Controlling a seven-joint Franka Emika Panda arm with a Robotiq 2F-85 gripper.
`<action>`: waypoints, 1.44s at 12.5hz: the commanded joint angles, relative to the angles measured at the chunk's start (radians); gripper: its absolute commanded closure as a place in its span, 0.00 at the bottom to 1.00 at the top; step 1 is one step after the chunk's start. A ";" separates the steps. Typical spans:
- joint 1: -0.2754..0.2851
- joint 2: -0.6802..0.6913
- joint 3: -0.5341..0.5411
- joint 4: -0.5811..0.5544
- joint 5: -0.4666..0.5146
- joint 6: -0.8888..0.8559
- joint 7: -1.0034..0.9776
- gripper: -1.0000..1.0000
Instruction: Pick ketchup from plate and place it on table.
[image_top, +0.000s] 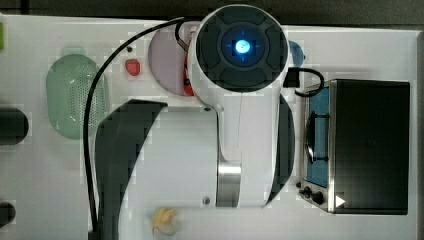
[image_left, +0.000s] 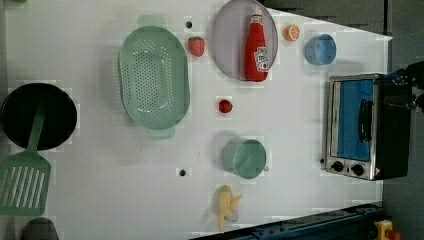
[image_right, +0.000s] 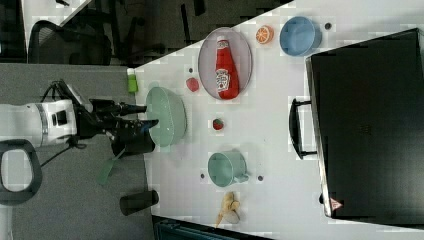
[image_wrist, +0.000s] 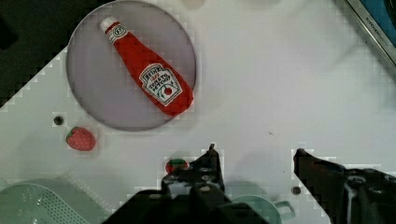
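The ketchup (image_wrist: 149, 77), a red bottle with a whitish cap, lies flat on the round mauve-grey plate (image_wrist: 93, 88). It shows the same way in the left view, ketchup (image_left: 257, 47) on plate (image_left: 225, 45), and in the right view, ketchup (image_right: 226, 70) on plate (image_right: 207, 55). My gripper (image_wrist: 257, 154) hangs open above the white table (image_wrist: 280, 93), well clear of the bottle, with nothing between its fingers. In the right view the gripper (image_right: 147, 115) points at the table from a distance. In the top view my arm covers the right part of the plate (image_top: 162, 60); a sliver of ketchup (image_top: 187, 75) shows.
A green perforated basket (image_left: 154, 77), a green cup (image_left: 245, 157), two strawberries (image_left: 196, 46) (image_left: 225, 106), an orange slice (image_left: 292, 32), a blue bowl (image_left: 320, 49) and a banana (image_left: 227, 205) lie on the table. A toaster oven (image_left: 357, 125) stands at the left view's right, a black pan (image_left: 37, 115) and spatula (image_left: 25, 180) at the left view's left.
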 joint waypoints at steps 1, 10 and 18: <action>-0.094 -0.258 0.042 -0.165 -0.004 -0.115 0.063 0.21; -0.078 -0.069 0.077 -0.163 -0.004 0.034 0.058 0.00; -0.051 0.253 0.117 -0.158 -0.004 0.399 -0.049 0.00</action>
